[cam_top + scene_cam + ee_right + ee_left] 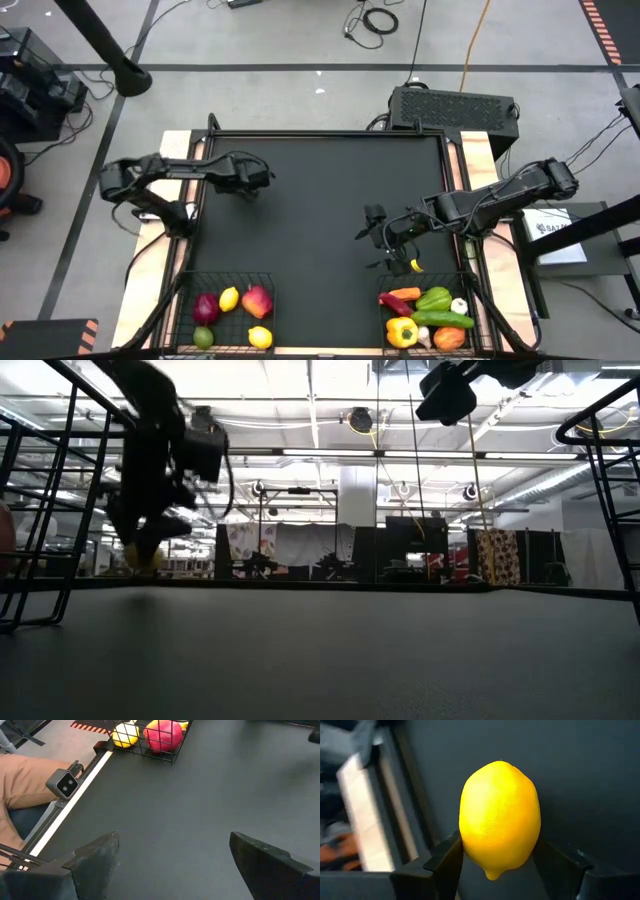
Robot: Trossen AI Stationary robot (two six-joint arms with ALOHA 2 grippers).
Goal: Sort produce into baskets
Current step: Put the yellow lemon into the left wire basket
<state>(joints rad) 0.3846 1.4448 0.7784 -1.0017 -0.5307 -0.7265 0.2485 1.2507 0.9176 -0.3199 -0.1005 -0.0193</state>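
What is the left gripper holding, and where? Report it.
A lemon, pinched across its middle by the left gripper. The right gripper is open and empty.

Grey floor (300, 40) with cables (375, 18); ceiling strip lights (330, 453); black tabletop (320, 200).

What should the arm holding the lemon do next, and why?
Probably carry it over to the basket on its own side. The left gripper is clamped on a lemon over the bare table, well away from that basket, which already holds other lemons and an apple. The right gripper hangs open and empty.
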